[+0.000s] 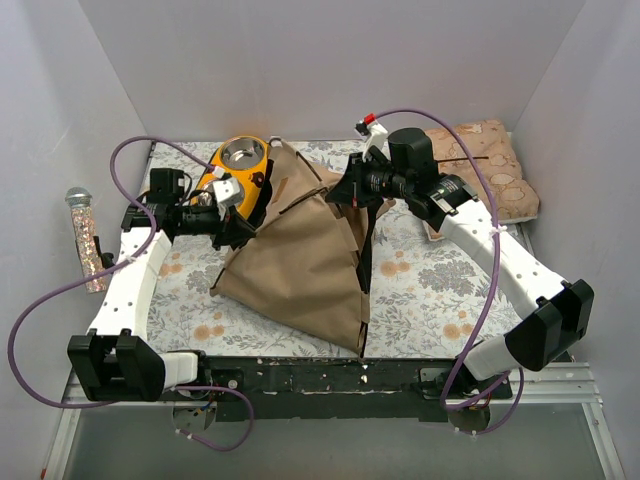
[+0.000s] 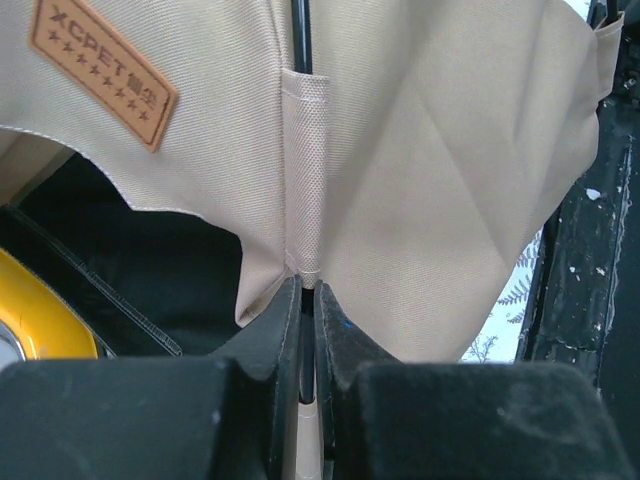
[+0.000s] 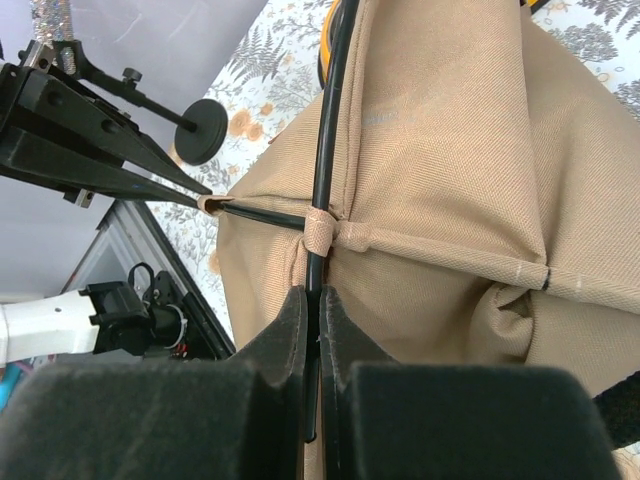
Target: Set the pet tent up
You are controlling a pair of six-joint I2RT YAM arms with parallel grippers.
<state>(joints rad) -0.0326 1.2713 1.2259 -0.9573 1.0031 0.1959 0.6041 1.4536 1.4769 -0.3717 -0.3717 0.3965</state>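
**White walls, flowered surface: a half-raised tent hanging on two thin grips**

White walls close off three sides of the flowered surface (image 1: 440, 290). The tent (image 1: 300, 260) lies slumped in the middle of it, between the two arms. Its far edge is right by the yellow bowl (image 1: 240, 160), and the cushion (image 1: 490, 165) sits well apart in the far right corner. We see the left pincer (image 2: 308, 290) clenched on the side pole (image 2: 300, 30) just below the woven pocket (image 2: 305, 170), near the brown label (image 2: 103, 72). The right pincer (image 3: 312, 295) is clenched on the long pole (image 3: 330, 120), just under the fabric tie (image 3: 325, 232) where the two poles cross.

We judge the tent only partly raised, so the risks sit in those two grips. Both poles are thin, round and probably springy. If either arm pulls off its pole's own line, the pole may roll out between the fingertips and whip loose. If the left arm draws away from the pocket, the pole end may slide out and the canvas would collapse. Spreading the arms too far would strain the tie and its stitching. Loose canvas swept toward the back could also nudge the bowl.
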